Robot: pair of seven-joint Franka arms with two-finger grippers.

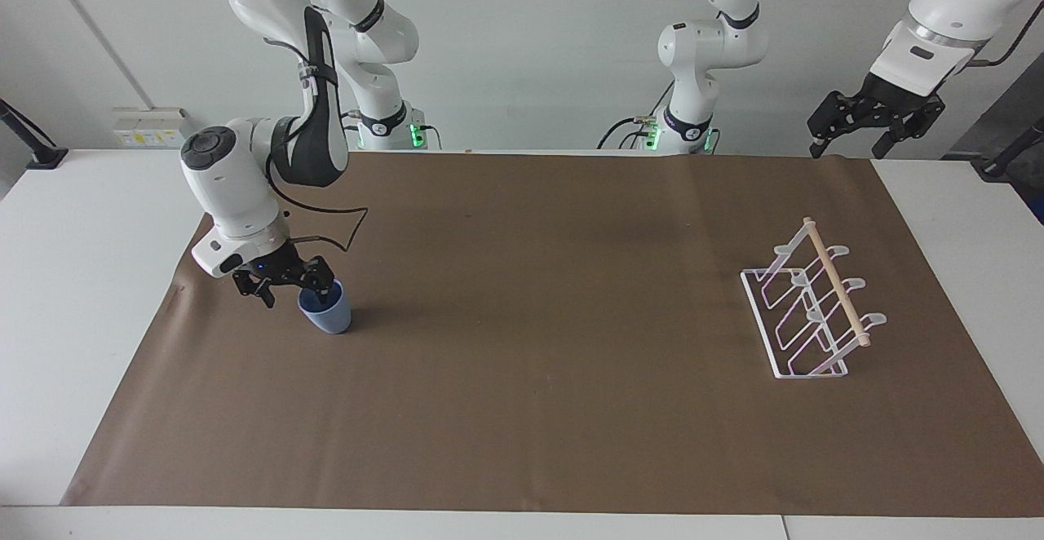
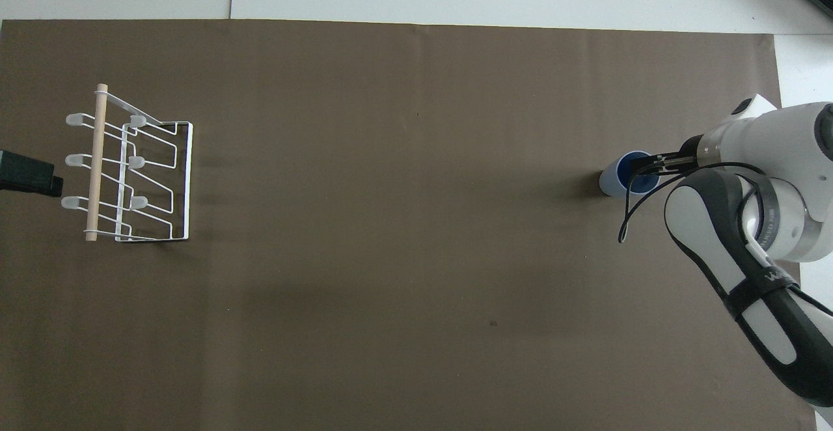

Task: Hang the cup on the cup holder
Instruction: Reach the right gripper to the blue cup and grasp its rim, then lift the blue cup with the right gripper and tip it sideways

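The right hand (image 1: 297, 289), fingers spread, straddles the rim of the cup (image 1: 327, 312) near the right arm's end of the tabletop (image 1: 49, 295). The left hand (image 1: 848, 145) waits released above the opposite end, near the cup holder (image 1: 807, 312).

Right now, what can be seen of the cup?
The cup is a small, matte blue-grey tumbler without a handle, plastic by its look, narrowing toward its base. It stands upright, mouth up, on the brown mat toward the right arm's end of the table. The right gripper is open at its rim, one finger dipping into the mouth and the other outside the wall.
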